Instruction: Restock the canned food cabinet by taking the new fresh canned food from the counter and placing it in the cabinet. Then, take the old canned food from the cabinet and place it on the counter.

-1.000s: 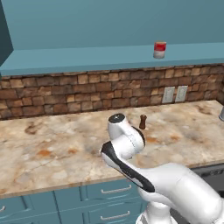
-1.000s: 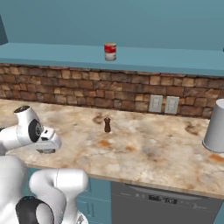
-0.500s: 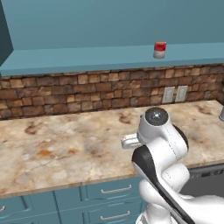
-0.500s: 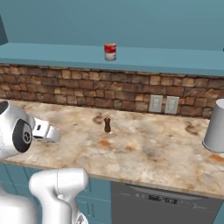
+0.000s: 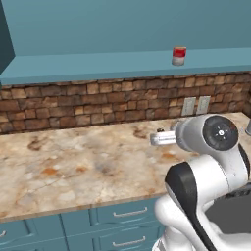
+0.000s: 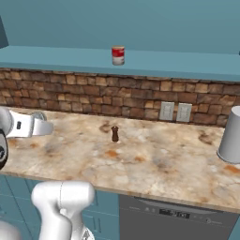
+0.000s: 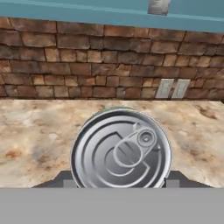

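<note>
The new fresh canned food (image 7: 120, 151), a flat silver tin with a pull-tab lid, faces the hand camera between my gripper's (image 7: 120, 181) two dark fingertips (image 7: 64, 179). My gripper (image 5: 164, 138) is shut on it and holds it above the beige marble counter (image 5: 73, 166), short of the brick wall. From the right base view the tin (image 6: 42, 127) sticks out of the hand at the far left. The old canned food (image 5: 179, 56), red and white, stands upright on the teal cabinet shelf (image 5: 98, 66), higher than the tin and to its right (image 6: 118, 55).
A slim dark pepper mill (image 6: 115, 133) stands mid-counter near the wall. A tall grey cylinder (image 6: 230, 136) sits at the counter's right end. Two outlets (image 6: 174, 111) are set in the brick backsplash. Teal drawers (image 5: 122, 218) and a dishwasher (image 6: 173, 215) lie below the counter edge.
The arm's upper joint has swung to the right in the left base view, and the hand with the tin has risen slightly. The red-and-white can has stayed put.
</note>
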